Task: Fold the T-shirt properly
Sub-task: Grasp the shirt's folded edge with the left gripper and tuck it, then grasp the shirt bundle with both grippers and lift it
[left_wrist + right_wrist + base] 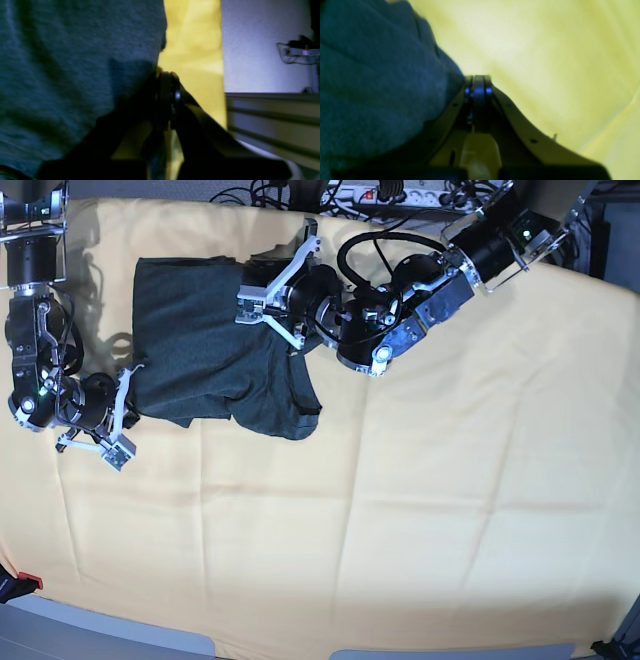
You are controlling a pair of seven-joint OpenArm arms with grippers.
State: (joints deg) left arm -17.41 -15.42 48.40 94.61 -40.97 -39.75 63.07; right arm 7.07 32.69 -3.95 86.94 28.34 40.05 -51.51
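- The T-shirt (215, 345) lies bunched at the far left of the yellow cloth (450, 480) — its long axis runs roughly left to right in the base view, with one lobe drooping toward the near edge.
- Its fabric is a dark charcoal heathered knit, soft and wrinkled; the cloth beneath is smooth, with faint creases.
- The left gripper (243, 307) has its jaws pressed together at the shirt's far right edge.
- The right gripper (128, 405) is also pressed together — at the shirt's near left corner; whether fabric is pinched cannot be told.

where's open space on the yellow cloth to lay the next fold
Open: the yellow cloth below and beside the T-shirt, out to its front edge. Crowded: the far corner, with the left gripper over the shirt and right gripper at its edge.
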